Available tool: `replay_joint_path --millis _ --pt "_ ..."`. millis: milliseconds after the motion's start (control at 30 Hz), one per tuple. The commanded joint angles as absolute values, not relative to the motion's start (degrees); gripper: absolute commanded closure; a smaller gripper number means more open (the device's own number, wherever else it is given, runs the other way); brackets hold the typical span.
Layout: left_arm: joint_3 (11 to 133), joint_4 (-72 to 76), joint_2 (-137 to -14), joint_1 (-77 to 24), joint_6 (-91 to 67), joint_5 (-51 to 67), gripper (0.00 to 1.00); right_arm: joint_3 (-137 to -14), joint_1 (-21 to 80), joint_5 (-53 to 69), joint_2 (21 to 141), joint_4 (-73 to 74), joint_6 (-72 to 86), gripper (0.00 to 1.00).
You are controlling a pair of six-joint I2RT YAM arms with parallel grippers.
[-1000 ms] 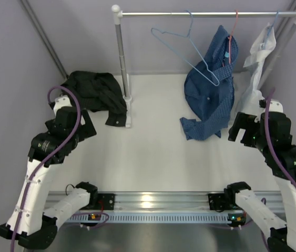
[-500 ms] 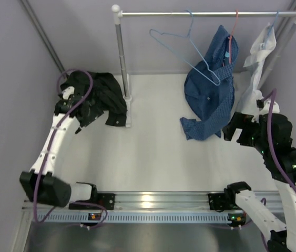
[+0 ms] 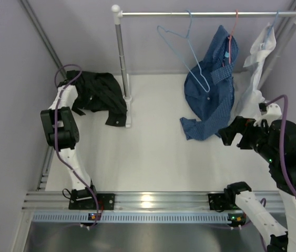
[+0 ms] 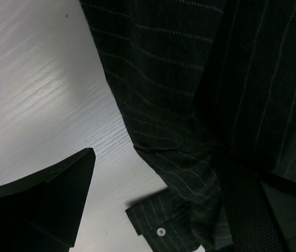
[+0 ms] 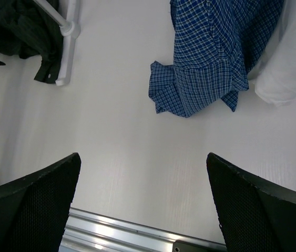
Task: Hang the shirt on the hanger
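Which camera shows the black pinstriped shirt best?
The top external view: nearly the whole crumpled black pinstriped shirt shows, beside the white rack post. The left wrist view gives only a close-up of its fabric; the right wrist view, a corner glimpse.

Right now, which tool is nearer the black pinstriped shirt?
Left. The left tool hangs open directly over the black pinstriped shirt, at the far left of the table. The right tool is open across the table, beside the blue checked shirt.
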State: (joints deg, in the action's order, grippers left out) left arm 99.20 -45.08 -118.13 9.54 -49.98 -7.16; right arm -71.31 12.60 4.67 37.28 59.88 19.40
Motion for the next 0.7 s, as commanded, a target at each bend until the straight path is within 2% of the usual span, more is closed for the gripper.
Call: replay_joint_path --millis 0,133,167,233,300,333,500,633,667 --pt "101.6 -36.4 -119.7 11.1 -48.5 -3.2 0.03 -75.0 13.2 4.7 34.5 60.2 17.5 0.01" --pt "100.2 -29.3 -120.5 11.2 -46.8 -0.7 0.13 -74.9 13.2 5.1 33.9 61.7 17.3 0.01" --pt "100.1 -28.5 -121.1 11.2 -46.6 -0.3 0.34 -75.0 13.2 5.4 34.2 61.9 17.4 0.00" --pt "99.6 -28.5 -122.7 11.3 -46.3 2.2 0.65 -75.6 13.2 6.1 35.4 62.8 17.5 0.01" --pt "98.2 -28.4 -122.4 11.2 -46.5 2.5 0.92 -76.5 13.1 6.1 36.3 63.1 17.4 0.01" --pt "97.4 -28.0 -121.1 11.2 -46.3 2.1 1.00 -77.3 13.1 6.0 36.9 63.2 17.2 0.00" --pt "93.6 -26.1 -113.1 10.9 -42.5 1.9 1.00 -77.3 13.1 5.0 37.7 63.0 17.1 0.00" --pt "90.7 -26.4 -99.3 5.8 -35.4 2.2 1.00 -76.3 13.1 4.9 38.6 62.6 17.5 0.01" --pt "89.6 -26.5 -92.6 4.0 -33.4 1.4 1.00 -76.0 13.2 4.7 38.6 62.1 17.4 0.00"
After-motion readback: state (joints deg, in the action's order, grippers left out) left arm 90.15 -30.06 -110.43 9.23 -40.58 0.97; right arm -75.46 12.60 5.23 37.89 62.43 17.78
